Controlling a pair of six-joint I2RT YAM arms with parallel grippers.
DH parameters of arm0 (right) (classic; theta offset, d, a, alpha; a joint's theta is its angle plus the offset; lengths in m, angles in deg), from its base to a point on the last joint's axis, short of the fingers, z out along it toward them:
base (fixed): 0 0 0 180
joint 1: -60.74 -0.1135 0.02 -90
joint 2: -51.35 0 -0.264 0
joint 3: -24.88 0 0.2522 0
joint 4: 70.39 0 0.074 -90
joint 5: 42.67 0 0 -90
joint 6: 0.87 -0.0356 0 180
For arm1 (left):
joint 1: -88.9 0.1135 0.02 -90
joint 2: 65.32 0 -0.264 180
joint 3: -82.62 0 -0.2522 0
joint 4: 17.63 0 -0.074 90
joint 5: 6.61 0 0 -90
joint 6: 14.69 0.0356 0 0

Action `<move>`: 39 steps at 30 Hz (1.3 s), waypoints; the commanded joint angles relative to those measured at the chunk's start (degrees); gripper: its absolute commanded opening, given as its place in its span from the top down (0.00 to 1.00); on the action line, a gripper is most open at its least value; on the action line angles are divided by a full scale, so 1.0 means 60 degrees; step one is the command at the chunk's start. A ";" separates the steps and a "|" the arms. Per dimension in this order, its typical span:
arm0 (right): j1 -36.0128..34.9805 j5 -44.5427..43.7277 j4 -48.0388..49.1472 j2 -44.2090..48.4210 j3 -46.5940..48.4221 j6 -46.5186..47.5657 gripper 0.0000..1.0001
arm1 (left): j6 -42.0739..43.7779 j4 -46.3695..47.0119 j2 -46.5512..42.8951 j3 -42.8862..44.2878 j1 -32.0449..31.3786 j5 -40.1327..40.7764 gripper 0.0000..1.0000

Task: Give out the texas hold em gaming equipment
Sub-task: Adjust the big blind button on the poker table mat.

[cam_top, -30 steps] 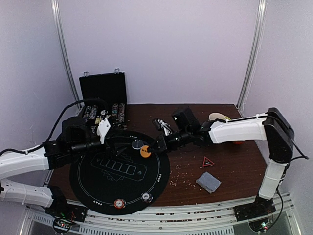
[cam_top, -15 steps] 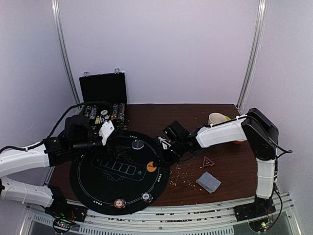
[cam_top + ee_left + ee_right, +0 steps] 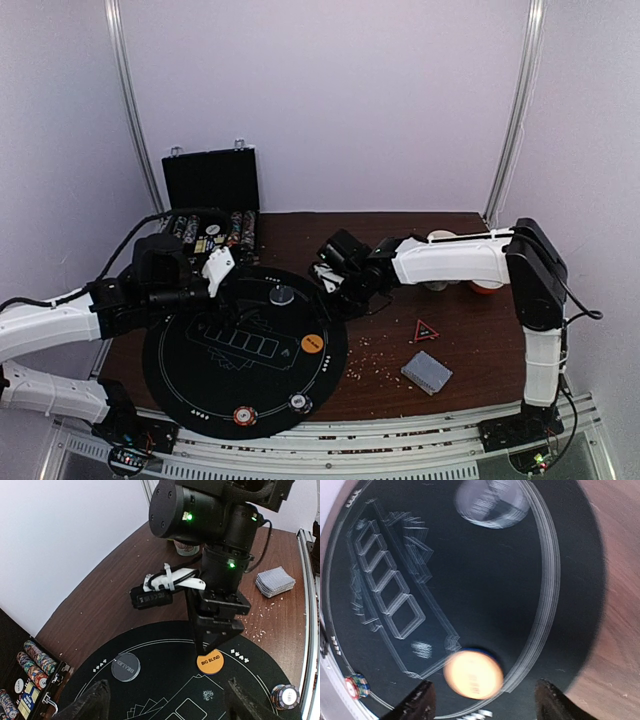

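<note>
Red-white disc (image 3: 243, 415) is laid at the near edge of the round black mat (image 3: 190, 375), toward the left. Further back on that side, the left claw (image 3: 167, 705) is held wide open over the mat, and nothing is gripped in it. A black case (image 3: 210, 180) is stood open behind it. A clear grey disc (image 3: 282, 295) is laid near the mat's far edge. A black-white disc (image 3: 298, 403) is laid near the red-white one. An orange disc (image 3: 312, 343) is laid on the mat's right side. The right claw (image 3: 484, 700) is held open above it, not touching it. A deck of cards (image 3: 427, 372) is laid on the table (image 3: 480, 330), off the mat to the right.
</note>
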 commanded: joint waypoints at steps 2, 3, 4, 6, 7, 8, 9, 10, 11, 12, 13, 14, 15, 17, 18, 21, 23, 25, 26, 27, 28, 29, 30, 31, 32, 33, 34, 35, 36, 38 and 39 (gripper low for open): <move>-0.0708 -0.1054 -0.0951 -0.0970 0.1091 0.0781 0.28 | 0.0068 0.0365 -0.0494 0.0243 0.0038 0.0315 0.18; -0.0780 -0.1094 -0.1023 -0.1110 0.1234 0.0800 0.27 | 0.0070 0.0423 -0.0604 0.0203 0.0039 0.0417 0.17; -0.0862 -0.1151 -0.1100 -0.1220 0.1376 0.0841 0.26 | 0.0064 0.0467 -0.0719 0.0173 0.0037 0.0462 0.17; -0.1043 -0.1406 -0.1342 -0.1386 0.1626 0.0903 0.26 | 0.0073 0.0534 -0.0893 0.0112 0.0039 0.0542 0.16; -0.1068 -0.1543 -0.1416 -0.1454 0.1731 0.0925 0.26 | 0.0079 0.0551 -0.0962 0.0083 0.0046 0.0573 0.16; -0.1125 -0.1661 -0.1502 -0.1502 0.1801 0.0946 0.26 | 0.0087 0.0568 -0.1005 0.0061 0.0053 0.0604 0.16; -0.1173 -0.1747 -0.1607 -0.1536 0.1861 0.0980 0.26 | 0.0094 0.0571 -0.1032 0.0045 0.0053 0.0629 0.16; -0.1239 -0.1799 -0.1641 -0.1557 0.1890 0.1006 0.27 | 0.0095 0.0577 -0.1006 0.0032 0.0053 0.0637 0.16; -0.1278 -0.1744 -0.1659 -0.1585 0.1883 0.1023 0.28 | 0.0091 0.0584 -0.0966 0.0029 0.0053 0.0640 0.15; -0.1309 -0.1713 -0.1659 -0.1605 0.1862 0.1030 0.29 | 0.0093 0.0584 -0.0932 0.0036 0.0053 0.0627 0.15; -0.1337 -0.1752 -0.1692 -0.1616 0.1832 0.1031 0.29 | 0.0095 0.0572 -0.0882 0.0049 0.0053 0.0619 0.16; -0.1353 -0.1821 -0.1733 -0.1627 0.1803 0.1038 0.31 | 0.0093 0.0550 -0.0841 0.0064 0.0046 0.0603 0.15; -0.1357 -0.1895 -0.1818 -0.1643 0.1806 0.1019 0.32 | 0.0095 0.0534 -0.0807 0.0078 0.0053 0.0588 0.16; -0.1361 -0.1961 -0.1921 -0.1635 0.1811 0.1004 0.33 | 0.0102 0.0537 -0.0802 0.0087 0.0048 0.0561 0.16; -0.1350 -0.1920 -0.1893 -0.1569 0.1794 0.1004 0.33 | 0.0109 0.0553 -0.0817 0.0074 0.0053 0.0544 0.15; -0.1353 -0.1571 -0.1716 -0.1382 0.1817 0.0994 0.36 | 0.0138 0.0541 -0.0830 0.0058 0.0053 0.0500 0.16; -0.1352 -0.1448 -0.1583 -0.1244 0.1801 0.0947 0.40 | 0.0137 0.0541 -0.0843 0.0047 0.0053 0.0528 0.16; -0.1325 -0.1489 -0.1537 -0.1158 0.1779 0.0943 0.41 | 0.0153 0.0533 -0.0842 0.0043 0.0050 0.0543 0.15; -0.1318 -0.1555 -0.1558 -0.1152 0.1765 0.0954 0.41 | 0.0153 0.0527 -0.0838 0.0043 0.0053 0.0538 0.15; -0.1296 -0.1637 -0.1590 -0.1163 0.1759 0.0970 0.41 | 0.0150 0.0526 -0.0850 0.0043 0.0053 0.0542 0.16; -0.1265 -0.1753 -0.1656 -0.1173 0.1750 0.0972 0.41 | 0.0151 0.0526 -0.0861 0.0036 0.0052 0.0544 0.16; -0.1234 -0.1890 -0.1681 -0.1200 0.1748 0.0974 0.40 | 0.0162 0.0526 -0.0868 0.0029 0.0053 0.0540 0.15; -0.1197 -0.2048 -0.1674 -0.1240 0.1748 0.0973 0.41 | 0.0167 0.0537 -0.0874 0.0028 0.0053 0.0536 0.16; -0.1174 -0.2158 -0.1683 -0.1309 0.1767 0.0985 0.40 | 0.0175 0.0551 -0.0873 0.0015 0.0050 0.0534 0.16; -0.1179 -0.2194 -0.1728 -0.1393 0.1847 0.1014 0.41 | 0.0173 0.0555 -0.0843 0.0025 0.0053 0.0511 0.15; -0.1176 -0.2191 -0.1783 -0.1484 0.1925 0.1029 0.41 | 0.0174 0.0544 -0.0828 0.0039 0.0053 0.0508 0.15; -0.1170 -0.2146 -0.1883 -0.1563 0.2005 0.1042 0.41 | 0.0182 0.0534 -0.0812 0.0053 0.0046 0.0506 0.16; -0.1169 -0.2108 -0.1934 -0.1600 0.2037 0.1056 0.41 | 0.0183 0.0527 -0.0818 0.0068 0.0053 0.0515 0.15; -0.1180 -0.2154 -0.1959 -0.1605 0.2013 0.1060 0.41 | 0.0181 0.0519 -0.0824 0.0064 0.0053 0.0539 0.15; -0.1170 -0.2399 -0.2025 -0.1547 0.1917 0.0987 0.41 | 0.0182 0.0512 -0.0859 0.0038 0.0053 0.0565 0.15; -0.1169 -0.2486 -0.2029 -0.1514 0.1853 0.0941 0.42 | 0.0183 0.0504 -0.0875 0.0022 0.0053 0.0554 0.16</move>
